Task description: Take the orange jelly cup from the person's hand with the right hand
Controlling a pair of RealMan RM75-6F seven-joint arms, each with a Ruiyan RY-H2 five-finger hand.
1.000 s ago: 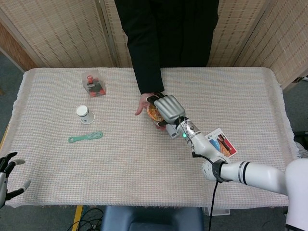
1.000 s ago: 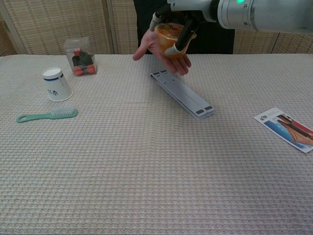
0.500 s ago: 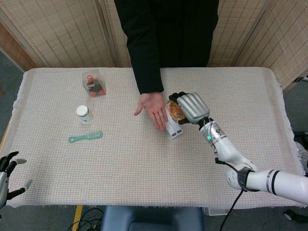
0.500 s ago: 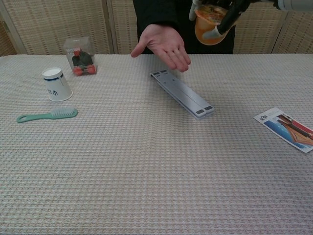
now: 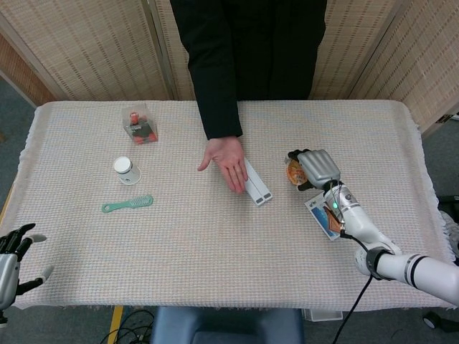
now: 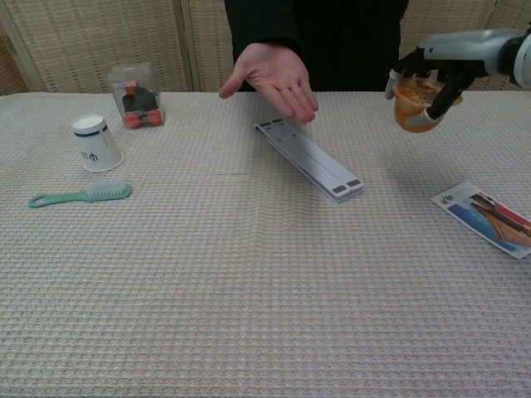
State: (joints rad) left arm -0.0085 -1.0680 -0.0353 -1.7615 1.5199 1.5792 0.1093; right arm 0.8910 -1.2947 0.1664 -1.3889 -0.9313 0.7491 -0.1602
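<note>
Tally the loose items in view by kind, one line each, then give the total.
Orange jelly cup: 1
Paper cup: 1
Green brush: 1
Clear box with a red toy: 1
Folded grey stand: 1
Printed card: 1
Total: 6

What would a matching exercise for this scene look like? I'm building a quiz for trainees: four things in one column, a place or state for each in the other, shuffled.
Things:
1. jelly cup
2. paper cup
3. toothbrush
4. leaflet

Places or states:
A. lying flat nearest the table's right edge
B. held above the table in the right hand
C. standing upside down near the clear box
D. lying in front of the paper cup

Pairs: 1-B, 2-C, 3-D, 4-A
</note>
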